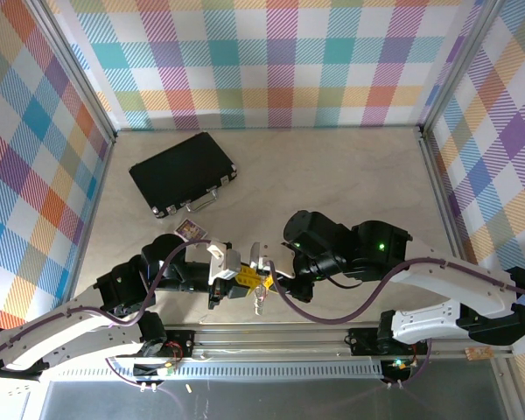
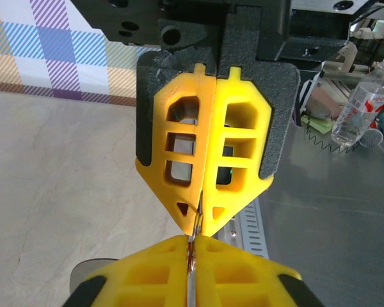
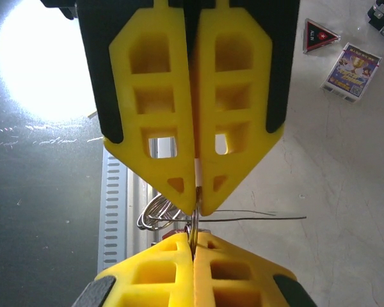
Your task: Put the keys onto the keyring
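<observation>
While both arms are meeting on the near side of the black case (image 1: 182, 172), closer to the arm bases than the case is, the left end effector (image 2: 192, 240) is pressing its yellow fingers together on the key (image 2: 192, 259). The key is showing edge-on as a thin red-and-silver line in the seam between them. Its long axis is running along that seam, pointing toward the right end effector (image 3: 193, 238) directly opposite. The right end effector is also pressing its fingers together, pinching a thin wire of the keyring (image 3: 155, 218) at the tips. The two sets of fingertips are nearly touching. In the top view, the keyring is hanging off the pinch point, its long axis pointing away from the black case, toward the near rail (image 1: 280, 337) of the bench (image 1: 332, 184). In the right wrist view, its wire loops are bunching beside the fingertips, and one straight strand is extending sideways.
</observation>
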### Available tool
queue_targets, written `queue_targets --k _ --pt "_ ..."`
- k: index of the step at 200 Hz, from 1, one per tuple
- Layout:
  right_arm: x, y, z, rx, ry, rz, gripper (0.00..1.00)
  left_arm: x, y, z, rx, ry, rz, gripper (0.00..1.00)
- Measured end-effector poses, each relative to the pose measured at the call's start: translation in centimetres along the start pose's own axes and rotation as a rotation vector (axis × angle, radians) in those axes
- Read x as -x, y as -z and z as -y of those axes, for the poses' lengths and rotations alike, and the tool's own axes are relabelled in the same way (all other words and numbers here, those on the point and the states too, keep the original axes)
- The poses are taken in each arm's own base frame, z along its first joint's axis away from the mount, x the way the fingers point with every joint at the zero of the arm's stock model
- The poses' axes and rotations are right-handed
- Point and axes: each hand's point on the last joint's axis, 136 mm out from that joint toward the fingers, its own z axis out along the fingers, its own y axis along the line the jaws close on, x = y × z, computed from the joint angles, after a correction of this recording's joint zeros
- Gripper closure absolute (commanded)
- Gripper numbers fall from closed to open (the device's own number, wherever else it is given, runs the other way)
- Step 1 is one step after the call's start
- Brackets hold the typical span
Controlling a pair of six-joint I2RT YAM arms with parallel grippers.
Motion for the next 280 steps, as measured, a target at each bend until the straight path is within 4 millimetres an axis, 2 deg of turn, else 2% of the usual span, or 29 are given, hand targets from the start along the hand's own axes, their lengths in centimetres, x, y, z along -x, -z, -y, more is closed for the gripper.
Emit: queue_targets --k 29,60,88,118,163,190,227,254,266,280 --pt "0.0 0.0 0.0 0.003 0.0 0.001 1.0 0.0 0.0 0.1 -0.007 0.003 0.001 1.0" --pt "0.1 0.1 -0.1 0.006 -0.001 0.004 1.0 0.1 0.0 0.3 -0.017 0.0 0.006 1.0" --pt "0.7 0.3 -0.1 0.003 0.004 0.043 0.76 0.5 0.4 0.5 -0.016 -0.009 0.047 1.0" --pt "1.4 0.6 -0.3 0.003 -0.006 0.129 0.71 1.4 0.8 0.8 -0.026 -0.008 0.122 1.0" --pt "2.3 1.3 -0.4 -0.006 -0.014 0.24 0.74 2.2 0.8 1.2 -0.057 0.002 0.216 1.0" --pt "2.6 1.8 -0.4 -0.011 -0.017 0.294 0.8 2.6 0.8 1.3 -0.073 0.014 0.268 1.0" --pt "3.4 2.6 -0.5 -0.016 -0.012 0.345 0.78 3.1 1.1 1.5 -0.08 0.021 0.313 1.0" --pt "3.8 2.7 -0.5 -0.016 -0.007 0.365 0.8 3.9 1.6 1.7 -0.085 0.016 0.352 1.0" --pt "3.9 2.7 -0.5 -0.015 -0.006 0.368 0.83 4.1 1.7 1.7 -0.087 0.016 0.36 1.0" --pt "3.9 2.7 -0.5 -0.015 -0.004 0.367 0.91 4.0 1.6 1.6 -0.084 0.02 0.36 1.0"
